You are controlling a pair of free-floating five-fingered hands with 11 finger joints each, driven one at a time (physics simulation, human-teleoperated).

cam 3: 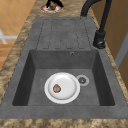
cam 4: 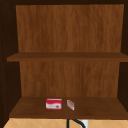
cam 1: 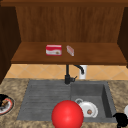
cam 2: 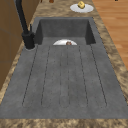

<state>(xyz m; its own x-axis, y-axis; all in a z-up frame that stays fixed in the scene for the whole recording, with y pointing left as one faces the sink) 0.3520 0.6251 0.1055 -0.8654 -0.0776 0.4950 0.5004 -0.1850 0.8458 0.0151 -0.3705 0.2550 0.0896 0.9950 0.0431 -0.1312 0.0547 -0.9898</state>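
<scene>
Two hands are showing; left hand point(cam 1: 2, 102) is resting over a red-rimmed plate point(cam 1: 9, 107), right hand point(cam 1: 121, 119) is hovering beside the sink point(cam 1: 45, 100); finger states cannot be told.

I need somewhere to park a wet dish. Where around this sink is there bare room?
The ribbed grey draining board, between the black faucet and the counter's front edge, is bare. The sink basin is crowded by the white plate beside the drain. The left hand is over the red-rimmed plate; the right hand is at the right corner.
</scene>
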